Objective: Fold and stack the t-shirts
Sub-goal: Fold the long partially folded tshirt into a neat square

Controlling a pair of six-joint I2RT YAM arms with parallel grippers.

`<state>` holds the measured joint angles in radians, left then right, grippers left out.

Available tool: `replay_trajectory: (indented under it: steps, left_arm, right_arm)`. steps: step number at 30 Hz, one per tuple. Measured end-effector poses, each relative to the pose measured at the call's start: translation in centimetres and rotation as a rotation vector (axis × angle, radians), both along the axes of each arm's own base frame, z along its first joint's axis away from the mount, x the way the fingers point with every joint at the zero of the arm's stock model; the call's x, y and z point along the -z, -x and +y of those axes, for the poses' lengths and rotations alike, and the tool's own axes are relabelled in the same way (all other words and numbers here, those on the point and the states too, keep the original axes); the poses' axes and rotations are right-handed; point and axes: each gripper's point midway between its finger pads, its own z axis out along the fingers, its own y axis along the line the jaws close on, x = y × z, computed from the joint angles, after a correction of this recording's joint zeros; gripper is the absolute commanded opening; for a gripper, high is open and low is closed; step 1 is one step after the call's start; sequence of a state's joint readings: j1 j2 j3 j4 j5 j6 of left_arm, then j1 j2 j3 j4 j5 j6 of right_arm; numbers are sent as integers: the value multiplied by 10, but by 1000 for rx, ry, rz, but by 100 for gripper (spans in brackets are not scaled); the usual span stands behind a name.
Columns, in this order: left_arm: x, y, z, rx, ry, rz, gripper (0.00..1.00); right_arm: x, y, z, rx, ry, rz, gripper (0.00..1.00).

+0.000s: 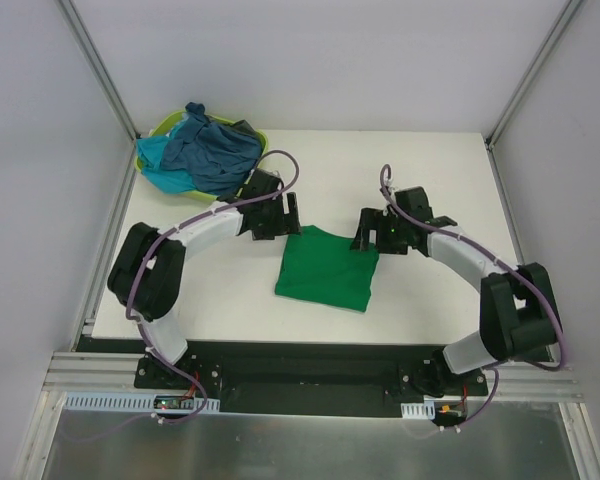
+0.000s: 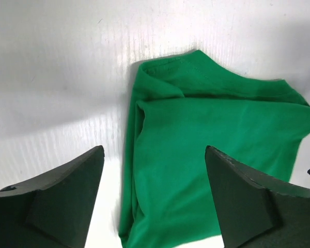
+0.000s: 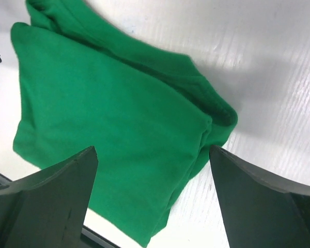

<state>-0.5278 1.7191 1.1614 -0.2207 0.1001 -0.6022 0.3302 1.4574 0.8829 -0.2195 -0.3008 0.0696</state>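
A bright green t-shirt lies folded into a rough rectangle on the white table, near the middle. It partly fills the left wrist view and the right wrist view. My left gripper is open and empty, just above the shirt's far left corner. My right gripper is open and empty, at the shirt's far right corner. Dusty blue, turquoise and dark grey shirts lie heaped in the basket at the far left.
A lime-green plastic basket stands in the table's far left corner. White walls with metal posts close the table's left, back and right sides. The table's near edge meets a black base rail.
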Motion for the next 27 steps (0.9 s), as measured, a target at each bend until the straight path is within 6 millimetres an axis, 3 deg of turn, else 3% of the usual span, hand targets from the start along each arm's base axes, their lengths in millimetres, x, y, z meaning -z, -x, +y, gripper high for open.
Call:
replay_trajectory:
  steps: [4,7,11,15,16,17,18,20,25,27]
  left_arm:
    - [15,-5,-7,32,-10,31,49]
    - [21,-5,-11,57,-7,51,40]
    - [25,-11,-19,77,2,60,38]
    - [31,-11,-21,85,3,78,23]
    - [33,-11,-22,86,2,80,14]
    - [35,-11,-22,86,0,85,3]
    - [36,-11,-22,86,0,89,0]
    - [38,-10,-23,96,5,96,0]
    - [37,-9,-25,104,9,97,0]
    - [37,-9,-25,104,10,96,0]
  right_arm:
    - [14,-8,2,0,17,42,76]
    - [21,-10,2,0,24,60,74]
    - [26,-10,1,-1,31,75,71]
    - [26,-13,2,-1,35,71,68]
    - [26,-14,2,-1,35,69,67]
    - [25,-16,2,0,35,67,63]
    - [25,-17,2,0,36,66,57]
    - [26,-20,3,-4,39,64,48]
    - [31,-21,3,-8,46,75,12]
    - [31,-21,3,-7,46,76,4]
